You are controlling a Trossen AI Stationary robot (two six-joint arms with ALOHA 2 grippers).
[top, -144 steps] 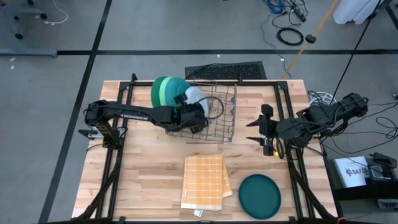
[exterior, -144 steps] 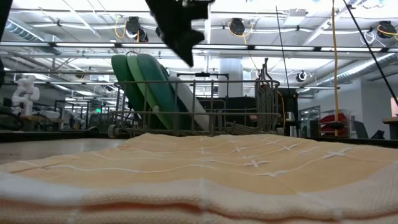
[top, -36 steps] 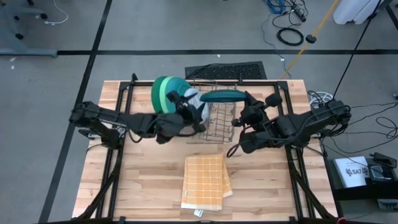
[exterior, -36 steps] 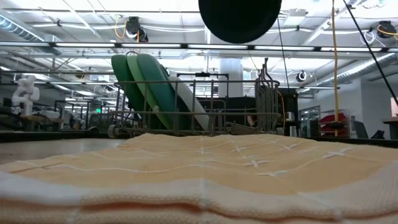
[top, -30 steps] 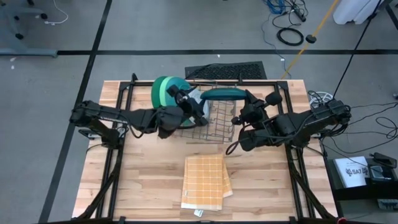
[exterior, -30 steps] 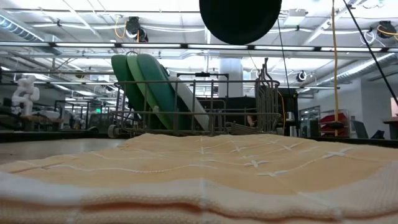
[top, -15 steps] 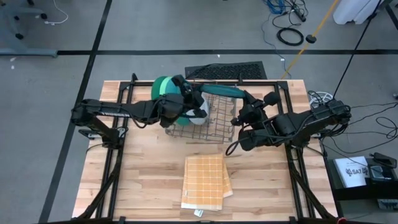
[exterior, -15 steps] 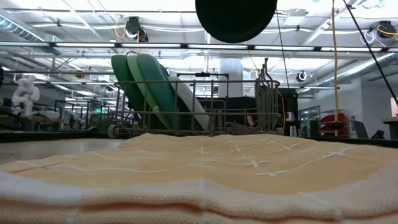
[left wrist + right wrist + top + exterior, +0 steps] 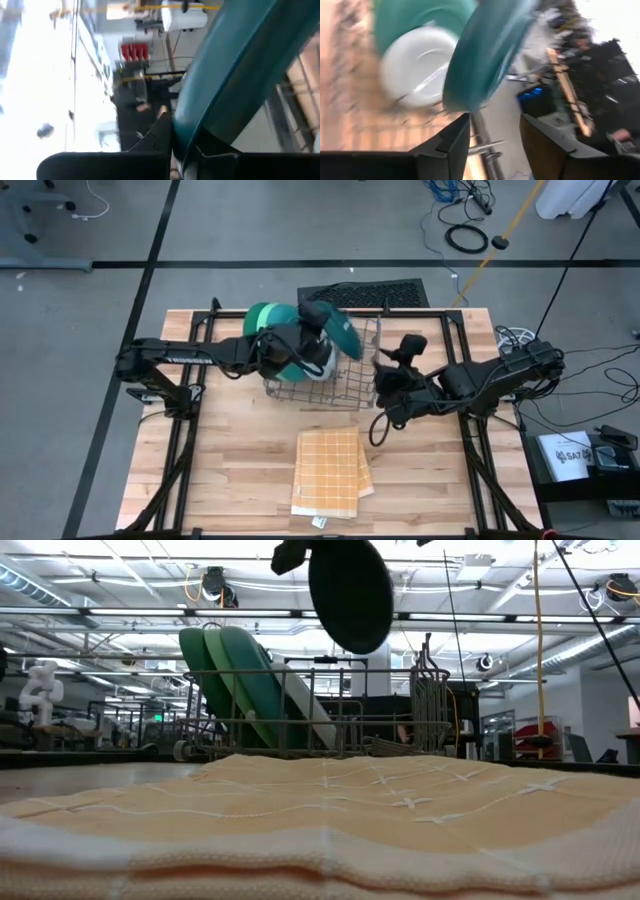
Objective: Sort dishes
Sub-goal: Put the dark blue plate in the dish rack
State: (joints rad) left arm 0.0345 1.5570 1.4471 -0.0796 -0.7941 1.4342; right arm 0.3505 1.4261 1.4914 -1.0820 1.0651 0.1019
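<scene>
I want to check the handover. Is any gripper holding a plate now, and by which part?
The left gripper holds the dark teal plate by its rim, above the wire rack. The right gripper is open and empty.

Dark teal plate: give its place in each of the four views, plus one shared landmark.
High view: dark teal plate tilted over the wire rack, at the left gripper.
Low view: top centre, above the rack.
Left wrist view: edge-on between the fingers.
Right wrist view: centre.
Landmark: the rack.

We see a light wooden plank tabletop [image 9: 230, 470]. On it stand a grey wire rack [image 9: 345, 375], below the left gripper [image 9: 318, 330], and a square orange-yellow checked cloth [image 9: 327, 470], well apart from both grippers.
</scene>
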